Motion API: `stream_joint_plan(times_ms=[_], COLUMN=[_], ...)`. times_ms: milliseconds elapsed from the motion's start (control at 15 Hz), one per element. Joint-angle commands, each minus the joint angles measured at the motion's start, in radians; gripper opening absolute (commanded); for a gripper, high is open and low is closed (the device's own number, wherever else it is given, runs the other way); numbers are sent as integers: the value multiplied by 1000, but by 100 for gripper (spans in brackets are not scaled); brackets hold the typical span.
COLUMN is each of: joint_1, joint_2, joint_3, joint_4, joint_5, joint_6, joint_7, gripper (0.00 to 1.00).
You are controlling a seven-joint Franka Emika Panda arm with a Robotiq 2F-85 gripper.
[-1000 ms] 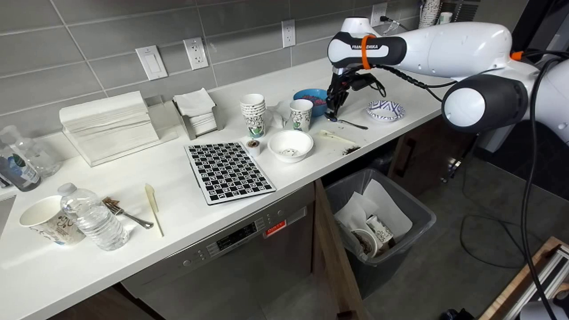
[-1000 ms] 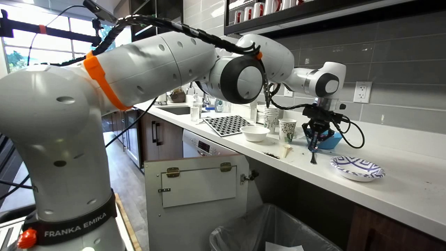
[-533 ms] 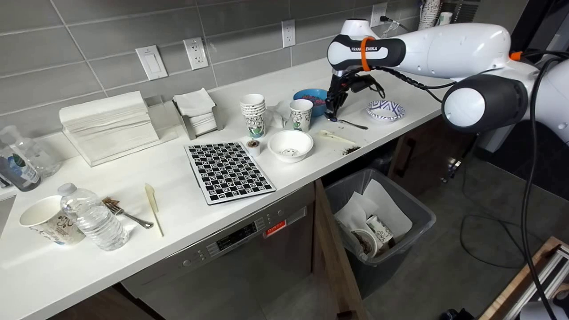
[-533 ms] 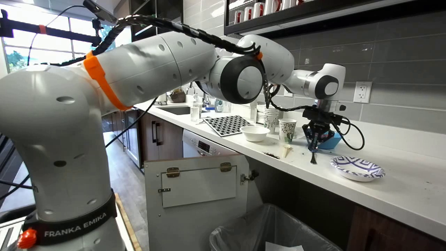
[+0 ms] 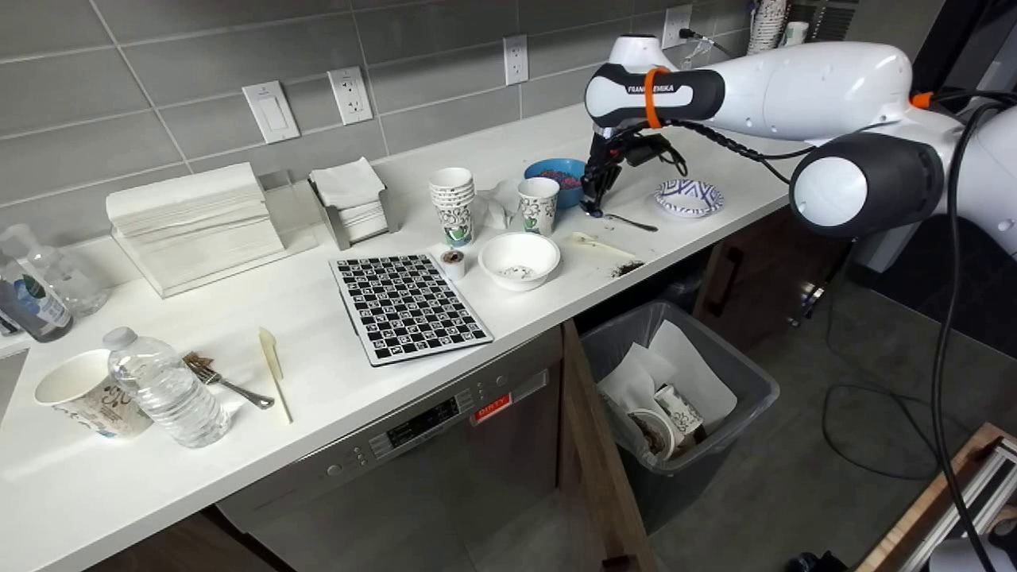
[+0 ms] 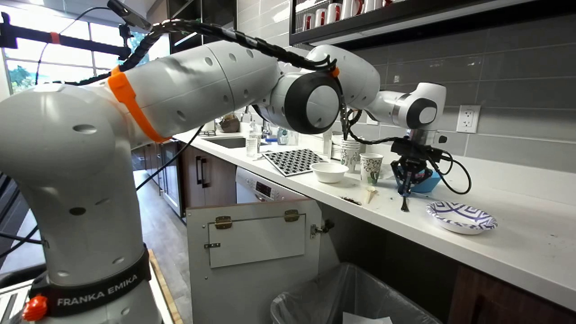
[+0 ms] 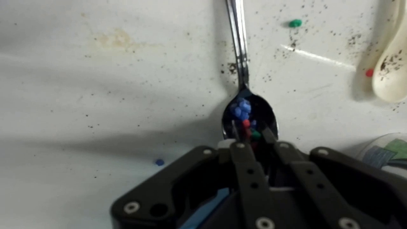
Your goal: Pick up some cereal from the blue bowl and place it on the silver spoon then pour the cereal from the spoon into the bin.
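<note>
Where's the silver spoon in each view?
In an exterior view: silver spoon right of centre, upper half.
In an exterior view: silver spoon right of centre, just below mid-height.
Wrist view: silver spoon upper middle, handle reaching top edge.
Shared landmark: pale spoon nearest it, in all three.

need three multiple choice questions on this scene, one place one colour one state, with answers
1. Where is the bin?
A on the countertop
B below the countertop
C above the countertop

2. What colour is the bright bit beside the handle of the silver spoon?
A green
B orange
C purple

3. How is the silver spoon?
A bare
B upside down
C holding cereal

1 B: both exterior views show its rim lower.
2 A: the wrist view shows it plainly green.
3 C: blue, red and green pieces lie in its hollow.
</note>
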Motion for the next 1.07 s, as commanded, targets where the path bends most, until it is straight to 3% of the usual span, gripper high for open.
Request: stream_joint_plan(times_ms=[0,267,333,600,933,1000], joint_1=[-5,-4,-4,-4,-2,-1], joint_2=[-17,-19,-19,-22,-28,-32], joint_3=[5,4,3,2,2,4], joint_4=[-43,-50,-50,-51,-54,-55], joint_5=[7,6,6,5,4,5], joint_6=[22,27,27,27,30,31], joint_7=[-1,1,1,3,3,1], gripper=[3,6,31,59,81,79])
